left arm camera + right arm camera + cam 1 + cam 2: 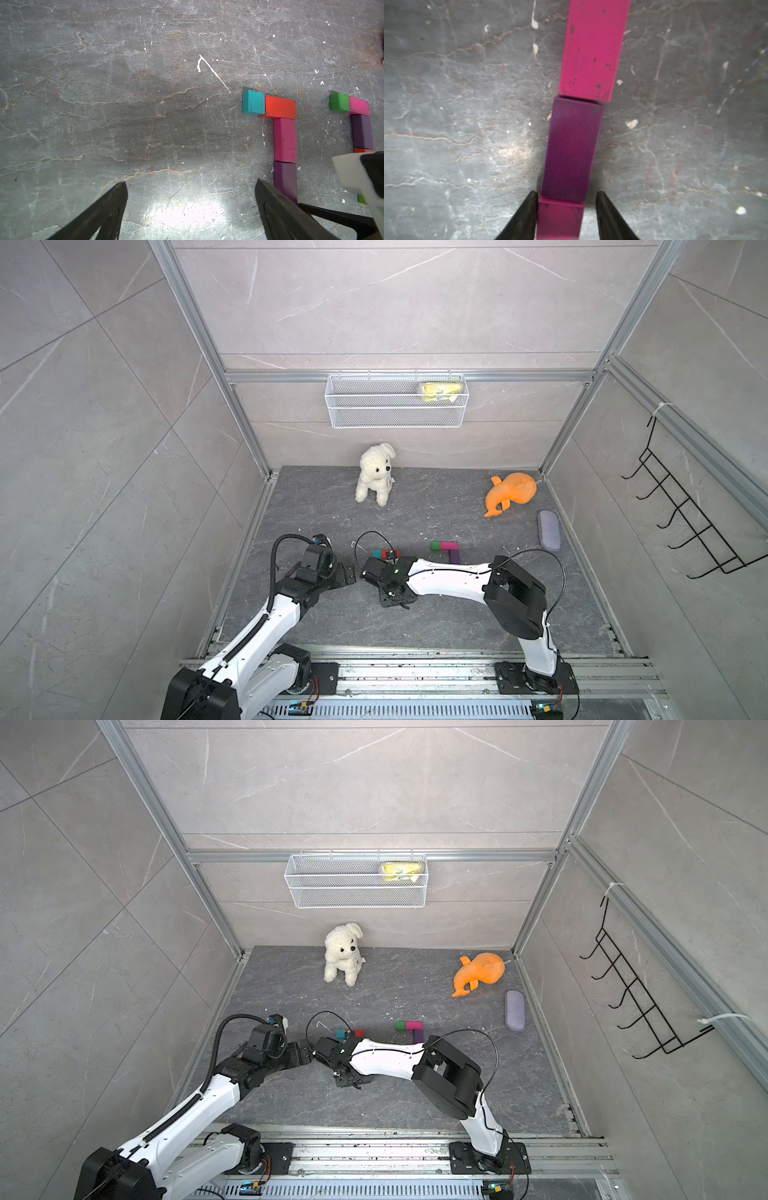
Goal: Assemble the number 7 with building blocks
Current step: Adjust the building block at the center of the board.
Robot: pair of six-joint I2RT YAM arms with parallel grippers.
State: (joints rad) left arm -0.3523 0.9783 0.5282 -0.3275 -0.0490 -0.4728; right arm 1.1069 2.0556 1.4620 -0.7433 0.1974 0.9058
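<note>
Number 7 (284,139) — laid on the bench (436,622), robot-side of the plush dog (374,472). Its end magenta block (560,220) is straddled by the right pincer (567,193), partly closed, one side not yet touched — judged an aligning squeeze. Left pincer (191,181) is held wide, empty.

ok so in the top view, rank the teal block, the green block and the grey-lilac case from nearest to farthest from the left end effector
1. teal block: right beside the left end effector, at the tip of the nearer figure's top bar.
2. green block: further toward the right arm's side, at the tip of the other figure's bar.
3. grey-lilac case: far across, by the right wall.
</note>
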